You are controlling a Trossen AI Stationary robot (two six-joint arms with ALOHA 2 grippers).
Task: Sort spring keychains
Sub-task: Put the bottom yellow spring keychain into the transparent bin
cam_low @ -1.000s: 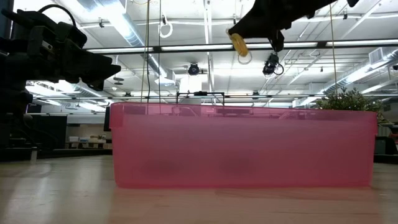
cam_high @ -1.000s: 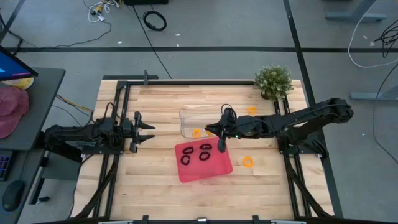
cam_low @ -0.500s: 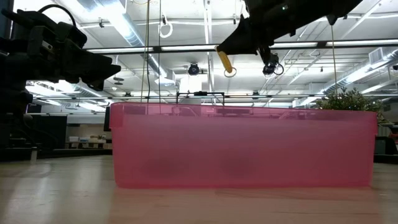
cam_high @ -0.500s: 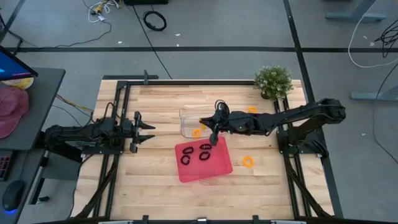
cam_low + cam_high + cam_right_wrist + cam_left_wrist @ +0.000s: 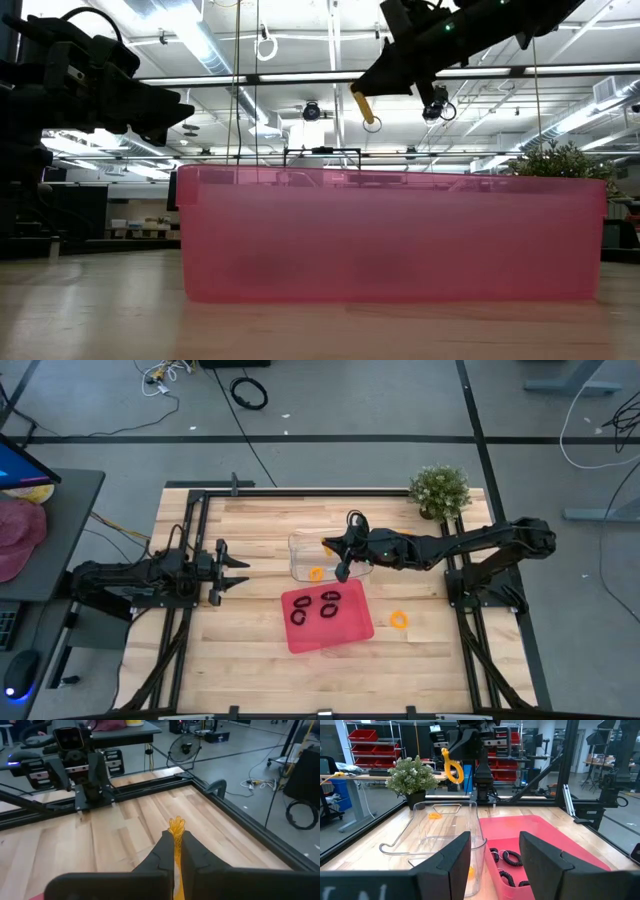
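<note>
right tool: your right tool is pinched tight on an orange spring keychain, which dangles from the tips up in the air over the clear bin, around the middle of the surface.
left tool: the left tool is parked near the left edge, fingers partly apart and nothing in them that I can see.
orange ones: one orange keychain in the bin already, one loose by the plant toward the far right corner, one loose right of the tray.
black ones: black keychains sit in the red tray; four coils that I can make out from above.
progress guess: orange looks about half sorted, two still out on the wood.
risk 1: the bin and tray touch along one side, so if you let go while too near the tray-side wall, the loop could bounce into the red tray with the black ones.
risk 2: it's a springy coil, so a drop from this height could hop it off the rim and onto the surface.
risk 3: the coil could snag on a fingertip when you let go and ride along as you pull away.
</note>
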